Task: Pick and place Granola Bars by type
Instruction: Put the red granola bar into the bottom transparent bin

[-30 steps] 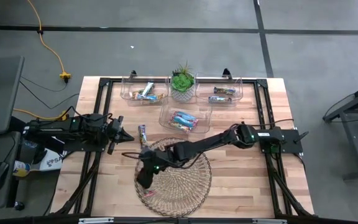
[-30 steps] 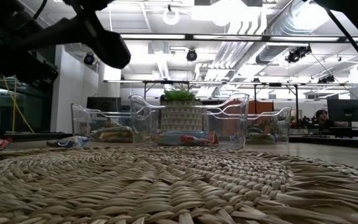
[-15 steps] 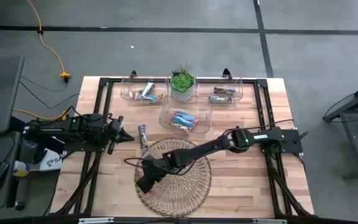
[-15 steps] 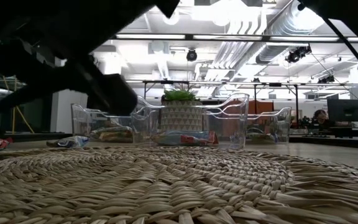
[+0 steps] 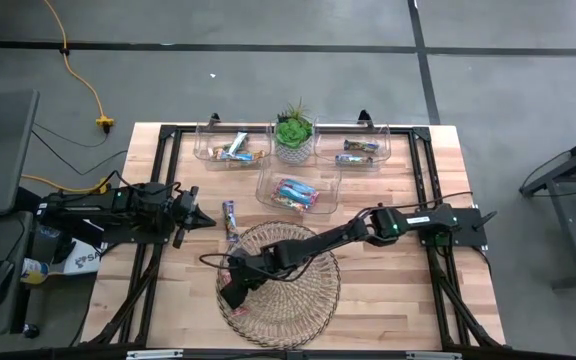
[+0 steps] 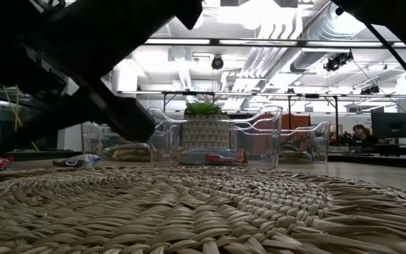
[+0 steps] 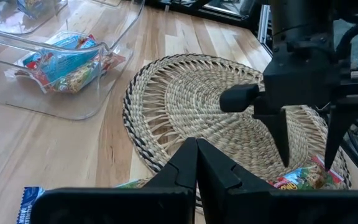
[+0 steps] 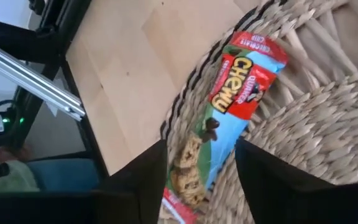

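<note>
A red and blue wrapped granola bar [image 8: 232,102] lies flat on the near left rim of the round wicker tray [image 5: 318,300]. My right gripper [image 8: 201,186] hangs over it, open, pointing down, one finger on each side of the bar's end. The left wrist view shows the same gripper [image 7: 307,163] just above the bar [image 7: 300,178]. My left gripper [image 5: 206,222] waits shut near the table's left edge. Another bar [image 5: 230,214] lies flat on the wood between it and the tray.
Three clear bins holding bars stand toward the far edge: one far left [image 5: 233,148], one far right [image 5: 360,150], one in the middle [image 5: 293,192] just beyond the tray. A small potted plant [image 5: 293,130] stands between the far bins. Bare wood lies right of the tray.
My right gripper has moved down and toward the tray's near left rim, coming low over the red and blue bar. Its fingers stay open. The bar has not moved.
</note>
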